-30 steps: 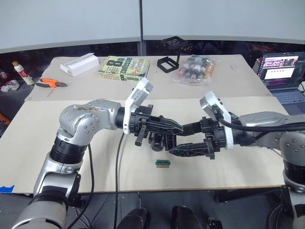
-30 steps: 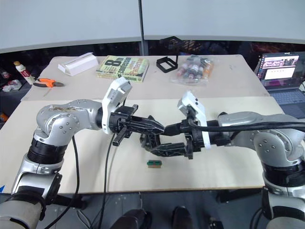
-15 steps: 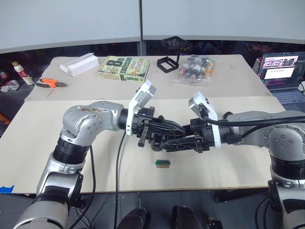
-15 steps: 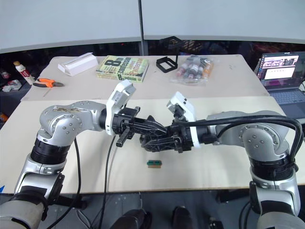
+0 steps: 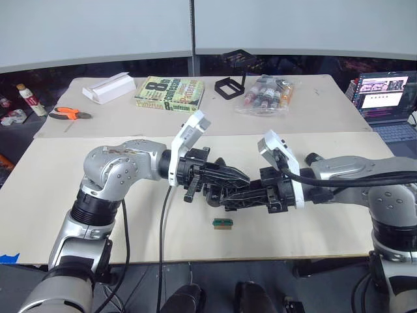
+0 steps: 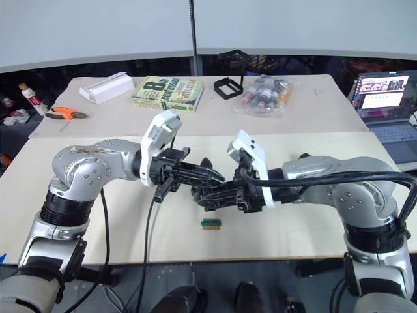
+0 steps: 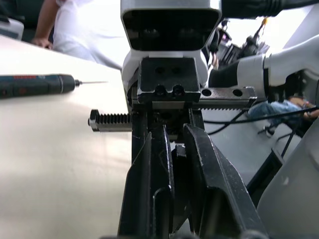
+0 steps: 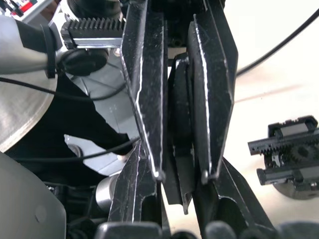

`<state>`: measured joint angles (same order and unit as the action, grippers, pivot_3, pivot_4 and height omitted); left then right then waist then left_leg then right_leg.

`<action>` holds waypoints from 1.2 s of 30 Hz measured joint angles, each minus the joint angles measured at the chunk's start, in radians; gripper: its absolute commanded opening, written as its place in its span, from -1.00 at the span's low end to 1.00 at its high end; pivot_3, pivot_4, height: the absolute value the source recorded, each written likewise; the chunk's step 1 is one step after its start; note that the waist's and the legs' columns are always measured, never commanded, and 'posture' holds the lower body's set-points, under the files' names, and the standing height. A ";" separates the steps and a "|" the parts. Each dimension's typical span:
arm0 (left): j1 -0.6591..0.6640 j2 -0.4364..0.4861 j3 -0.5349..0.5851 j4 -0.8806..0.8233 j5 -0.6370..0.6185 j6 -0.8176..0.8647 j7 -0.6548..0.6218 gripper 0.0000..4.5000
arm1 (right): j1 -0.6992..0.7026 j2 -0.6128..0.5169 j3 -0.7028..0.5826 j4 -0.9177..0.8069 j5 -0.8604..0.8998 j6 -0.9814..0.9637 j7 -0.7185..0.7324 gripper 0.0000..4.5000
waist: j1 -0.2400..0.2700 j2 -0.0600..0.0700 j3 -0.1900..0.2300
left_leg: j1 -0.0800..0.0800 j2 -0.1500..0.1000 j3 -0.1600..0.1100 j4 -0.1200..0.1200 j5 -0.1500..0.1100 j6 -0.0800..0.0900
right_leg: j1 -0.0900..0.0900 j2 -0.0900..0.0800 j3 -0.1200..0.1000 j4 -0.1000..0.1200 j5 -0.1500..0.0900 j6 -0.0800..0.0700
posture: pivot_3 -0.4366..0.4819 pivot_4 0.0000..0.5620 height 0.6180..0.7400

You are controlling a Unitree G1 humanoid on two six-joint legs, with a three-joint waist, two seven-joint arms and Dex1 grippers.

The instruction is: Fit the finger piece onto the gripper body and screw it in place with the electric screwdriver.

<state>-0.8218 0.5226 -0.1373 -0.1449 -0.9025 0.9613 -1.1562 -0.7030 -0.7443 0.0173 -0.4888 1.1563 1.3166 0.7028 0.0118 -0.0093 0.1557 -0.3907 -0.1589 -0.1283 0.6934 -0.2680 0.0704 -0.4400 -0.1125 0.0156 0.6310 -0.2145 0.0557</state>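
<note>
My two grippers meet tip to tip over the middle of the table. The left gripper (image 5: 242,177) and the right gripper (image 5: 229,201) overlap, and both are shut on the finger piece (image 8: 180,129), a thin black wedge. That piece also sits between the left fingers (image 7: 149,189) in the left wrist view. On the table just below the left gripper lies the gripper body (image 8: 289,149), blocky and black with toothed racks. Farther off on the table rests the electric screwdriver (image 7: 35,85), lying flat.
A small green-and-brown block (image 5: 223,223) lies near the front edge. At the back are a book (image 5: 169,93), a white box (image 5: 109,87), orange pliers (image 5: 68,113), a black square frame (image 5: 227,87) and a bag of bottles (image 5: 266,96). A laptop (image 5: 384,98) stands right. A person (image 7: 75,25) is beyond the table.
The right gripper moved left toward the left gripper and went from wide open to shut around the finger piece. The left arm barely shifted.
</note>
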 measured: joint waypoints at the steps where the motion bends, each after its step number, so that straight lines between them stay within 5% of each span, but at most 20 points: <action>1: 0.008 -0.001 0.027 0.000 0.003 -0.041 -0.005 -0.14 | 0.024 -0.013 -0.001 0.000 -0.009 -0.010 0.015 -0.81 | 0.000 0.000 0.000 | 0.000 0.000 0.000 0.000 0.000 0.000 | 0.000 0.000 0.000 0.000 0.000 0.000 | -0.05 -0.47 1.00; 7: 0.052 0.029 0.117 0.014 0.037 -0.188 -0.067 0.99 | 0.100 -0.014 -0.050 -0.022 -0.037 -0.134 0.075 -0.81 | -0.001 0.000 0.000 | 0.000 0.000 0.000 0.000 0.000 0.000 | 0.000 0.000 0.000 0.000 0.000 0.000 | -0.05 -0.47 1.00; 16: 0.221 0.194 0.118 0.371 0.397 -0.740 -0.289 1.00 | 0.319 0.025 -0.077 -0.018 -0.290 -0.603 0.344 -0.81 | 0.000 0.000 0.000 | 0.001 0.000 0.000 -0.001 0.000 0.000 | 0.001 0.001 -0.001 -0.001 0.000 0.000 | -0.05 -0.47 1.00; 24: 0.289 0.057 0.073 0.589 0.553 -0.978 -0.271 1.00 | 0.355 0.073 -0.032 0.051 -0.396 -0.785 0.446 -0.81 | 0.007 0.000 0.000 | 0.001 -0.001 0.000 0.001 0.000 0.001 | 0.001 0.001 -0.001 0.000 0.000 0.000 | -0.05 -0.47 1.00; 30: 0.247 -0.100 0.001 0.735 0.669 -1.084 -0.180 1.00 | 0.345 0.102 0.001 0.106 -0.438 -0.827 0.454 -0.81 | 0.003 0.000 0.000 | 0.000 -0.001 0.000 0.001 0.000 0.001 | 0.001 0.000 -0.001 0.000 0.000 0.000 | -0.05 -0.47 1.00; 36: 0.164 -0.160 -0.010 0.834 0.713 -1.138 -0.148 1.00 | 0.332 0.111 0.014 0.107 -0.449 -0.827 0.453 -0.81 | -0.001 0.000 0.000 | 0.000 0.000 0.000 0.001 -0.001 0.001 | 0.000 0.000 -0.001 0.000 0.000 0.000 | -0.05 -0.47 1.00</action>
<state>-0.6578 0.3622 -0.1478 0.6895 -0.1896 -0.1766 -1.3046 -0.3714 -0.6335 0.0318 -0.3814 0.7073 0.4895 1.1559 0.0110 -0.0095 0.1557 -0.3906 -0.1593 -0.1283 0.6943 -0.2685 0.0712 -0.4397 -0.1126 0.0145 0.6312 -0.2144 0.0559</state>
